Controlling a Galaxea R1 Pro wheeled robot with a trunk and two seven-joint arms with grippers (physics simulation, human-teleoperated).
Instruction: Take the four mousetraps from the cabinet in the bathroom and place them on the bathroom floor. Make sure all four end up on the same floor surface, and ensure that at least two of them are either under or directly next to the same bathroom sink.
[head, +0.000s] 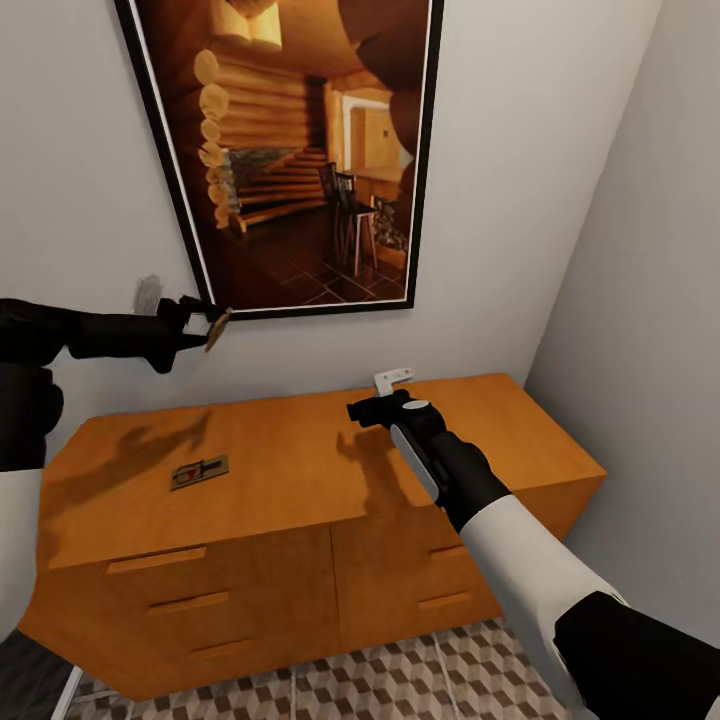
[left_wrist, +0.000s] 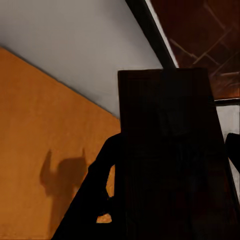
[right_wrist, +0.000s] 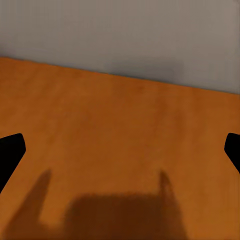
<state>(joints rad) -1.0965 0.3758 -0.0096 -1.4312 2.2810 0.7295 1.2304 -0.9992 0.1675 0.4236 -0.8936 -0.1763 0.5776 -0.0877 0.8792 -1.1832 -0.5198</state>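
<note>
High over the left end of the orange-brown cabinet (head: 300, 470), my left gripper (head: 203, 322) is shut on a small flat brown mousetrap (head: 218, 328), held tilted in front of the wall. The left wrist view shows that mousetrap (left_wrist: 170, 150) as a dark slab between the black fingers (left_wrist: 92, 200). A second mousetrap (head: 198, 471) lies flat on the left half of the cabinet top. My right gripper (head: 362, 408) hovers open just above the back middle of the top. In its wrist view the right gripper (right_wrist: 120, 150) has its tips far apart over bare wood (right_wrist: 120, 125).
A large framed picture (head: 300, 150) hangs on the wall behind the cabinet. A small pale bracket-like piece (head: 393, 378) is part of the right gripper. A grey side wall (head: 640, 300) closes the right. Cube-patterned floor tiles (head: 400, 680) show below the drawer fronts.
</note>
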